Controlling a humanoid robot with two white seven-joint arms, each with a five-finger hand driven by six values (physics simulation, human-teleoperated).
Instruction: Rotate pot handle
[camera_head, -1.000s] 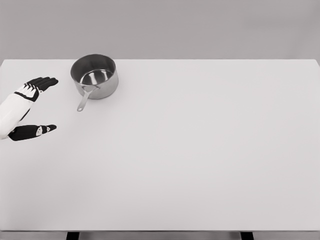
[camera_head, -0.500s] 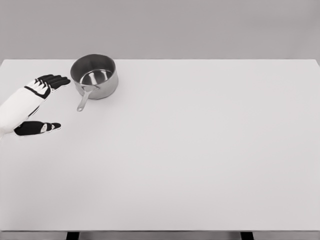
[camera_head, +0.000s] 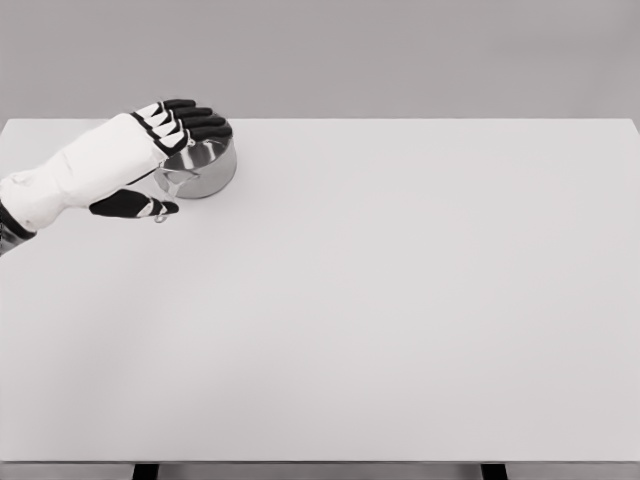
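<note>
A small steel pot (camera_head: 205, 168) stands on the white table (camera_head: 400, 300) at the far left. Its thin handle (camera_head: 172, 193) points toward the front left, and only a short stretch of it shows. My left hand (camera_head: 165, 160) hovers over the pot, its black fingers (camera_head: 195, 120) stretched across the rim and hiding the left half of the pot. The thumb (camera_head: 135, 206) lies over the handle's end. The fingers are spread and hold nothing. The right arm is out of sight.
The table's far edge (camera_head: 400, 120) runs just behind the pot, against a plain grey wall. Two dark table legs (camera_head: 146, 471) show below the front edge.
My left hand has swept right and away from me, from the table's left edge to over the pot and its handle. The pot has not moved.
</note>
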